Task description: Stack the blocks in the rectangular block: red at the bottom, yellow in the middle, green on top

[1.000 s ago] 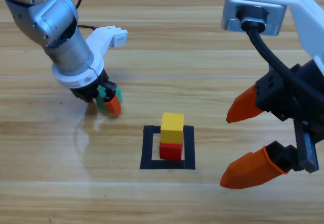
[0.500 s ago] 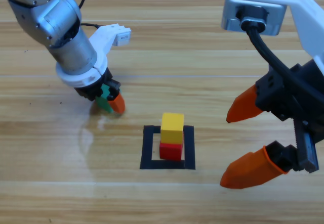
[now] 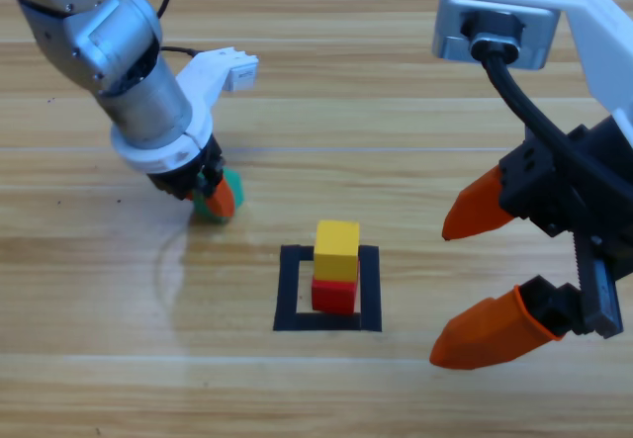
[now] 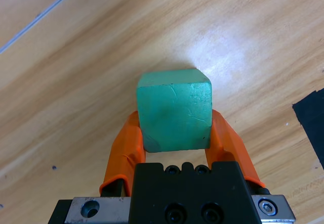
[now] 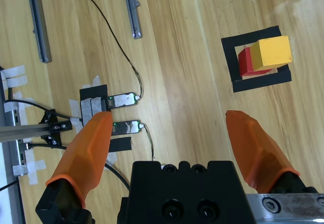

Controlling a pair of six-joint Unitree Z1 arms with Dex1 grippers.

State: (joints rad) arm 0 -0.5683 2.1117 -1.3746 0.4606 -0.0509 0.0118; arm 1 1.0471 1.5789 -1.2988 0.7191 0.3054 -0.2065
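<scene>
We are looking down on a wooden tabletop (image 3: pixel 396 112) with two grey robot arms reaching in from its far edge. The left tool (image 3: pixel 210 193) is clamping the green cube (image 3: pixel 212 204) between its two orange jaws, towards the left side of the tabletop; in the left wrist view the green cube (image 4: pixel 174 109) is sitting squarely between the jaws, which are pressing on its two opposite sides. We cannot tell whether this cube is resting on the wood or raised just above it. Near the middle of the tabletop, towards its near edge, the black tape outline (image 3: pixel 293 290) is framing a small stack: the yellow cube (image 3: pixel 336 250) is sitting on top of the red cube (image 3: pixel 334 296), inside the outline. The green cube is lying apart from this stack, on its far left. The right tool (image 3: pixel 475 280) is hanging on the right side, beside the outline, with its jaws spread wide and holding nothing.
</scene>
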